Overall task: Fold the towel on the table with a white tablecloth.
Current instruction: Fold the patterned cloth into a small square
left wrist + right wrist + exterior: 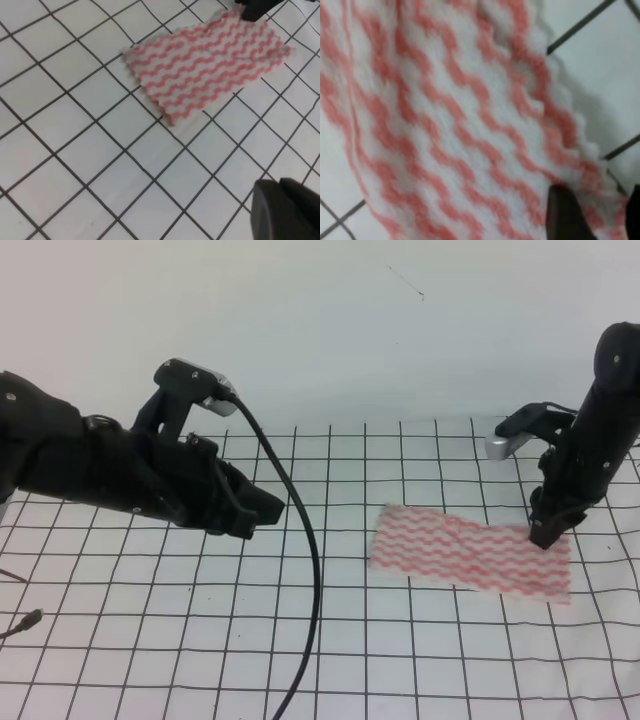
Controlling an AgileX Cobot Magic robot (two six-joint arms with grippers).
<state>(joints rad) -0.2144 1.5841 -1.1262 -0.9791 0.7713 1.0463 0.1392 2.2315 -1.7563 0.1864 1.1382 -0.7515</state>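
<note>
Striped towel (468,553) lying on the white gridded tablecloth (330,660), right of centre, long axis slightly slanted, far-right end under the right arm. Already folded over lengthwise.

Right gripper (546,534) down at the towel's far-right edge, tip touching or almost touching the cloth; dark fingertip (565,215) in the right wrist view planted on the pink-and-white weave close to the hem. Fingers apart or pinched: cannot tell, only one finger clear in the close view and the overhead view too small. Also seen from the left wrist view as a dark shape at the towel's top corner.

Left gripper (250,515) well apart from the towel, hovering over bare grid to the left, cable (305,570) trailing down from it. Jaw spacing not readable there either.

Likely step: adjusting the right edge or corner after the lengthwise fold. Next move probably calls for a firm pinch of the hem alone, without catching the tablecloth beneath, then a lift and carry toward the opposite short edge. Thin cloth, likely to drag or bunch if pulled low; left arm perhaps needed to pin or take the other corner.
</note>
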